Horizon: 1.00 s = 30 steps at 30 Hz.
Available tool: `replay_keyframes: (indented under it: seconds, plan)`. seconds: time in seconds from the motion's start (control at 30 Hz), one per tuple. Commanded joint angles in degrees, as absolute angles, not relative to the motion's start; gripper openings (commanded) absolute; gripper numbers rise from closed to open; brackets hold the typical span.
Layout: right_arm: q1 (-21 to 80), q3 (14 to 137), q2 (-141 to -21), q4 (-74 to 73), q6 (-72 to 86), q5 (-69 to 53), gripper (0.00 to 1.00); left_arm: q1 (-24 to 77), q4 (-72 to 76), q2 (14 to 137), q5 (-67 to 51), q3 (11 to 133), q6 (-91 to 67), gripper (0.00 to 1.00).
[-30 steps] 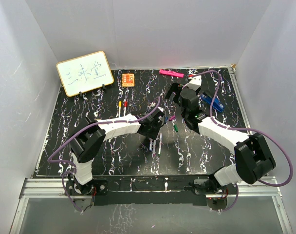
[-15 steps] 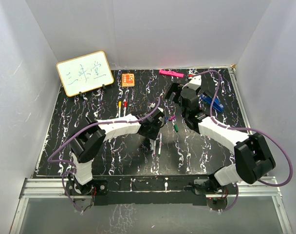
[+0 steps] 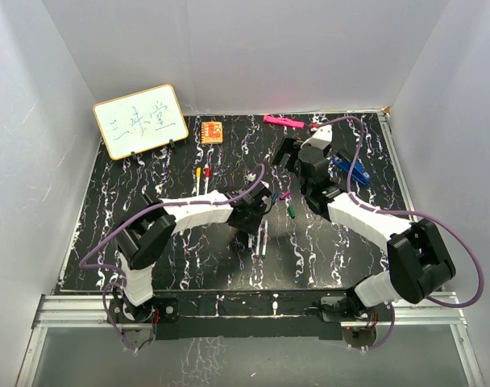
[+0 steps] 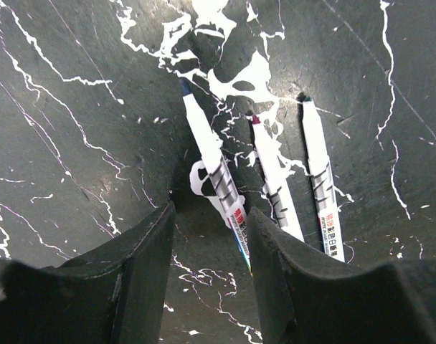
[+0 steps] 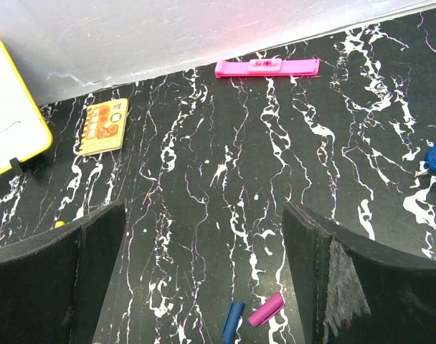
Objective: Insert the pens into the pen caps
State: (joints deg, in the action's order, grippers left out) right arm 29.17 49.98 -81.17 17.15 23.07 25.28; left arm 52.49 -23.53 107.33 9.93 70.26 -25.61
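The left gripper (image 4: pixel 209 215) stands half open over the black marbled table (image 3: pixel 116 189). The blue-tipped pen (image 4: pixel 207 143) lies between its jaws (not squeezed). The purple-tipped pen (image 4: pixel 272 168) and the green-tipped pen (image 4: pixel 318 179) lie just outside one finger. The right gripper (image 5: pixel 204 215) is spread wide and empty; under its gap lie the blue cap (image 5: pixel 233 320) and the purple cap (image 5: pixel 266 309).

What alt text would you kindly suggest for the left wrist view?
The left gripper, jaws open, straddles the near end of a blue-tipped pen lying on the black marbled table. Two more white pens lie beside it.
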Motion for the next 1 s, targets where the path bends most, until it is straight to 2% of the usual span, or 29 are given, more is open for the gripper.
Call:
replay_keyframes:
  seconds: [0.0, 0.43, 0.83, 0.97]
  plan:
    - [29.0, 50.6, -81.3, 18.5, 23.6, 25.4, 0.88, 53.2, -26.3, 105.2, 8.9, 68.5, -26.3, 0.43]
    - [29.0, 50.6, -81.8, 18.6, 24.8, 24.9, 0.88, 53.9, -30.5, 100.6, 7.2, 61.4, -27.9, 0.41]
    - [29.0, 50.4, -81.6, 18.5, 24.5, 24.7, 0.88, 53.9, -27.3, 104.9, 9.4, 63.7, -25.9, 0.4]
    - [29.0, 50.3, -81.4, 18.5, 24.3, 25.0, 0.88, 53.9, -28.2, 106.7, 10.3, 64.4, -25.6, 0.36]
